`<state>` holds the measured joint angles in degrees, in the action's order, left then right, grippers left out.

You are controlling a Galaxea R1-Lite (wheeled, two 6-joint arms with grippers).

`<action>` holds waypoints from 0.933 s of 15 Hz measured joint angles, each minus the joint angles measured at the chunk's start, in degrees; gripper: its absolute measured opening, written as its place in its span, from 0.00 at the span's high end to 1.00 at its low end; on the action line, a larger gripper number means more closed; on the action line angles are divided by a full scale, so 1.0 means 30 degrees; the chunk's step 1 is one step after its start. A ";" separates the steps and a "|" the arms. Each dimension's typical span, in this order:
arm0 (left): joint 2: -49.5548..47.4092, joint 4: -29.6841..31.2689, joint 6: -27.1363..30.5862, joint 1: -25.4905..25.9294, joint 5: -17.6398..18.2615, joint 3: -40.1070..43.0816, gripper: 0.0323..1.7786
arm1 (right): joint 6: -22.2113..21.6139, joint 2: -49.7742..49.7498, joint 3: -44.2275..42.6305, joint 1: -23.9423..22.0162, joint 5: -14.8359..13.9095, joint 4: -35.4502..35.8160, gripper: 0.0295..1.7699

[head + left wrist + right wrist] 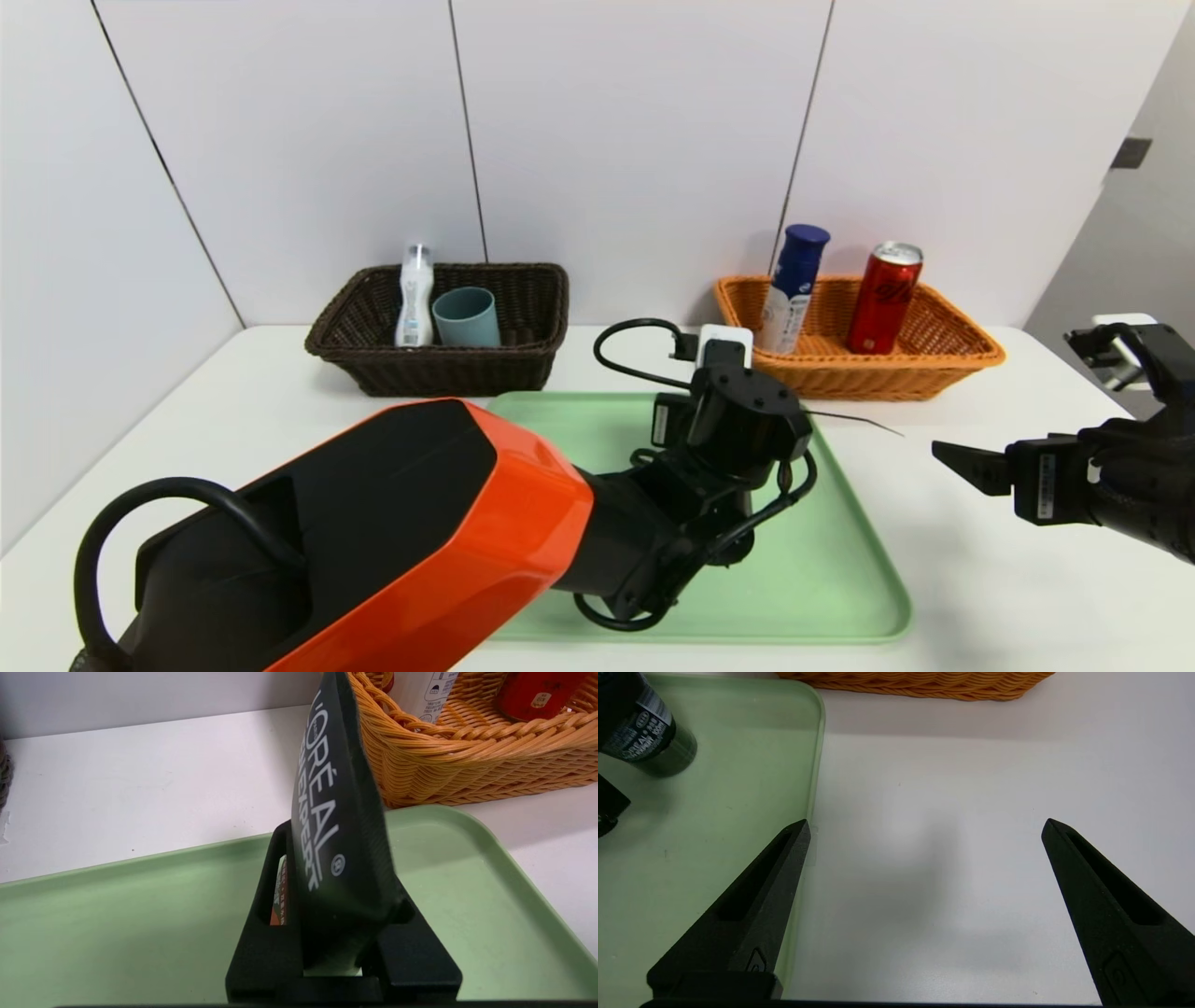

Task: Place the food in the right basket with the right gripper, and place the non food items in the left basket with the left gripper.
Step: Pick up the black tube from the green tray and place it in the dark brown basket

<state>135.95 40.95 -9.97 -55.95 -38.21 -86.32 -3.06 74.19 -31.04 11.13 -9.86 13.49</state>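
My left gripper (pixel 341 891) is shut on the dark squeeze tube (pixel 336 835), low over the green tray (pixel 840 579). The tube's flat end points toward the orange basket (pixel 924 364), and its cap end (pixel 663 746) shows in the right wrist view. That basket holds the blue-capped bottle (pixel 794 289) and the red can (pixel 884 297). The dark brown basket (pixel 439 369) at the back left holds the clear whitish bottle (pixel 414 299) and the teal-grey cup (pixel 466 317). My right gripper (pixel 924 825) hovers open and empty over the table, right of the tray.
A white plug block with a looping black cable (pixel 724 341) sits on my left wrist. The white wall stands close behind the baskets. My orange left arm (pixel 420 523) covers the tray's near left part.
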 joint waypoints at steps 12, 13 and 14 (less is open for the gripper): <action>-0.6819 -0.1678 -0.0118 -0.0126 0.2182 0.0439 0.82 | 0.0085 -0.0081 -0.0037 0.0000 0.0020 0.0000 0.03; -0.7749 -0.2357 -0.0085 0.0158 0.2467 0.0349 0.82 | 0.0085 -0.0081 -0.0098 0.0000 0.0028 0.0004 0.03; -0.8684 -0.3206 -0.0053 0.0735 0.2658 0.0183 0.82 | 0.0085 -0.0081 -0.0154 0.0000 0.0020 0.0012 0.03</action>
<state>109.90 31.33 -10.13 -53.75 -30.23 -85.77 -2.80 73.95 -31.50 11.13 -9.80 13.53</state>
